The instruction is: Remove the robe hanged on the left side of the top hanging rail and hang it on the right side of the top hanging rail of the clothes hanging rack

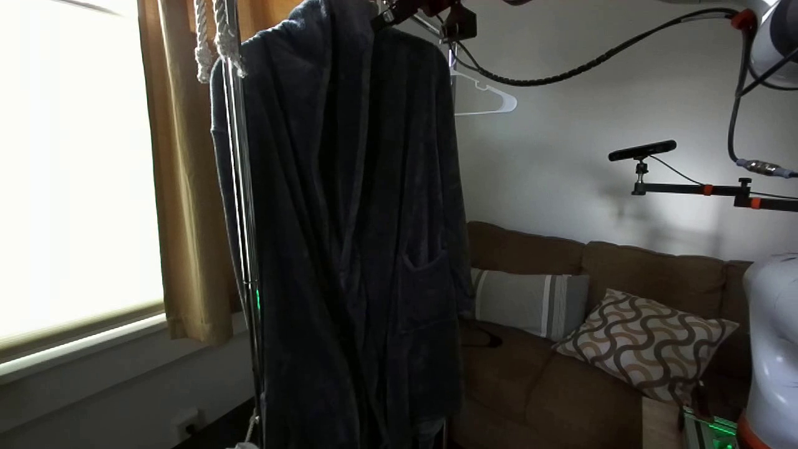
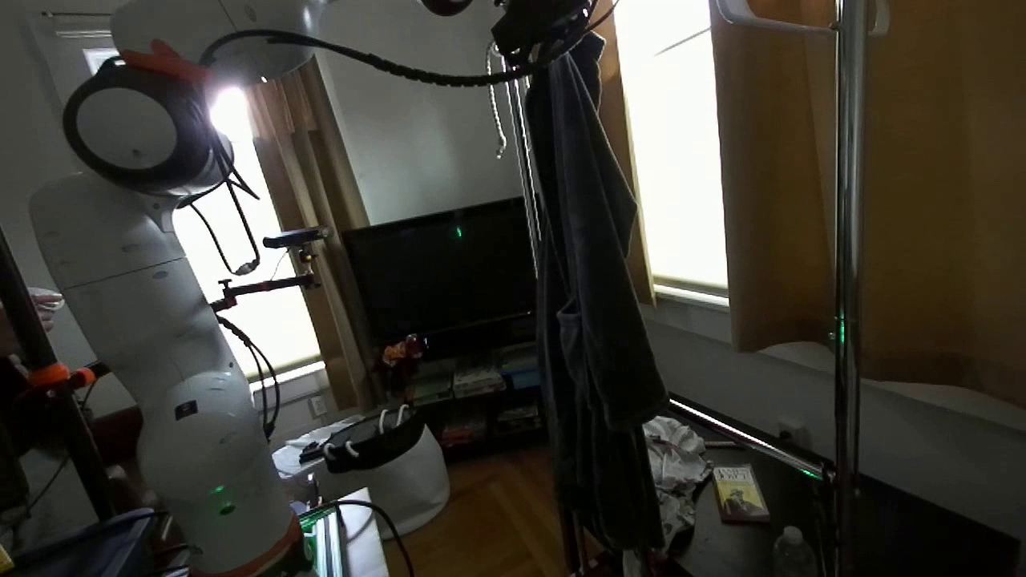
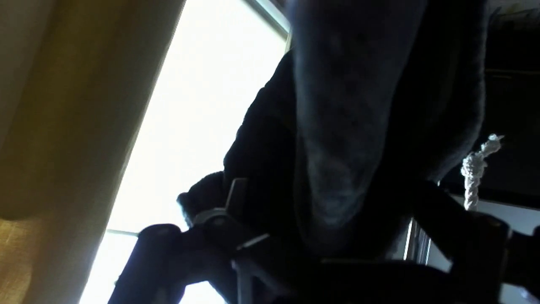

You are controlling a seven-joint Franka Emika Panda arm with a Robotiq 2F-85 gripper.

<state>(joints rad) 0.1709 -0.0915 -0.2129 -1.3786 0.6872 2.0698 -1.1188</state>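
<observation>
One yellow book (image 2: 739,493) bears blurred lettering; the jaws stand apart at the robe (image 1: 374,224).

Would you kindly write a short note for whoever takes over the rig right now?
Hand: open at the top of the robe; too dark to judge contact.
Robe: at the left end of the rack, near the white ropes; a white hanger is toward the right end.
Done: hand in place; robe not yet moved across.
To do: grip it, lift it off, rehang it on the right side, let go.
</observation>
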